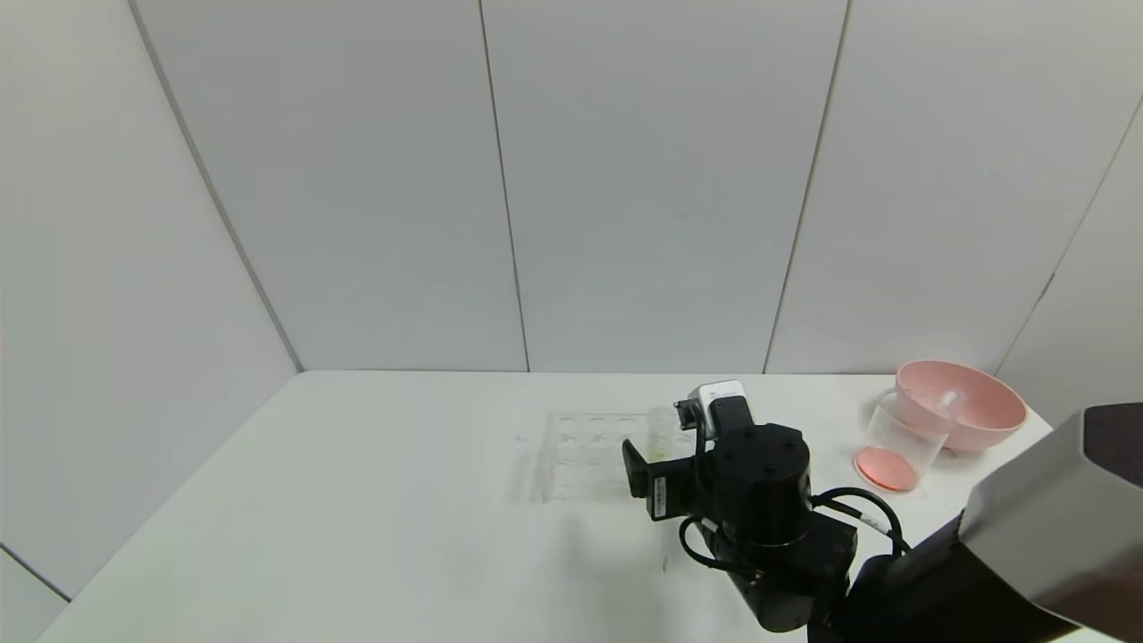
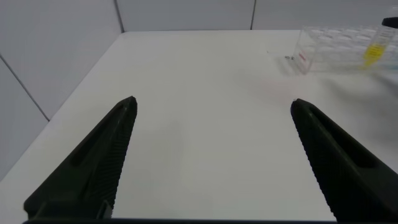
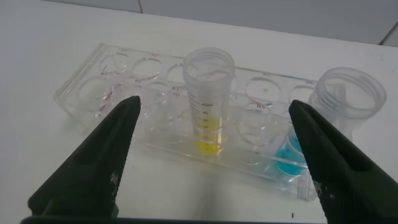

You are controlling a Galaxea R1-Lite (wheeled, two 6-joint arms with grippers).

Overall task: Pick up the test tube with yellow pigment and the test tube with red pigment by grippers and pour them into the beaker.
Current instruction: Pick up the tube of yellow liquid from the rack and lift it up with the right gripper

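Standing upright in the clear tube rack [image 3: 186, 99], the test tube with yellow pigment [image 3: 208, 102] is framed between the two spread fingers [image 3: 93, 162] of the right hand [image 3: 211, 165], which is released and holds nothing. A like tube with blue liquid [image 3: 336, 112] is seated at one end of the same rack. In the head view the right hand [image 1: 656, 460] is seen at about 5 o'clock on the white bench [image 1: 357, 500], just beside the rack's right end. The beaker [image 1: 902, 438], its bottom coloured red-orange, is placed at 3 o'clock, touching the pink bowl [image 1: 969, 415]. The test tube with red pigment cannot be made out with certainty. The left hand [image 2: 211, 162] is held released over bare bench, well apart from the rack.
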